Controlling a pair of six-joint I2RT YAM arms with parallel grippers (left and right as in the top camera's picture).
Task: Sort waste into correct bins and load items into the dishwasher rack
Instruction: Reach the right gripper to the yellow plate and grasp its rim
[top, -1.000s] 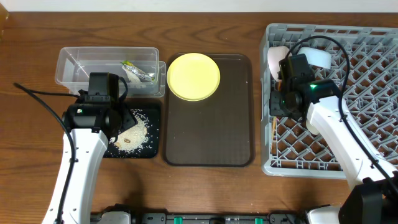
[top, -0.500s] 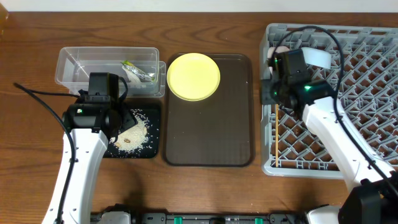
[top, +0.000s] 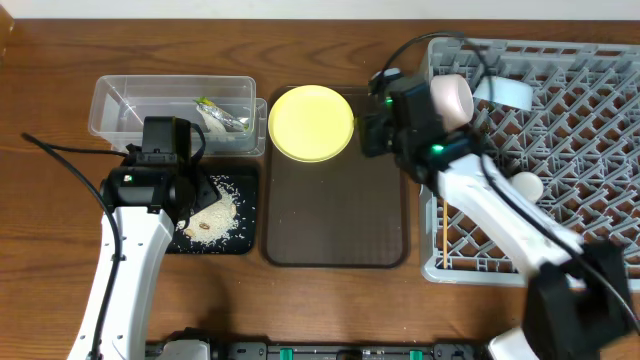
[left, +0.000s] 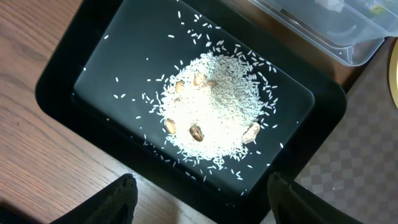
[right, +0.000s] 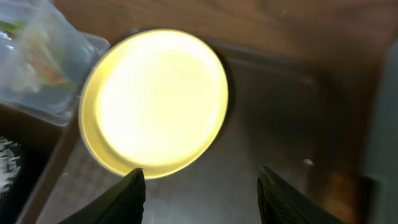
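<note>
Right gripper (right: 201, 173) is hovering with its fingers spread wide, gripping nothing. The yellow plate (right: 155, 99) is sitting just ahead of the fingertips, on the brown tray (right: 273, 124). Left gripper (left: 202, 186) is hanging, fingers apart, over the rice (left: 214, 109) in the black tray (left: 62, 93).

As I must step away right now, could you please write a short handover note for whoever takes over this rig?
Left gripper: fingers open, empty, over the black tray, which holds the rice scraps.
Right gripper: fingers open, empty, above the yellow plate on the brown serving tray.
Done: wrapper in the clear tub; chopsticks, white bowl, light blue bowl and white cup in the rack.
Left: move the plate into the rack.
</note>
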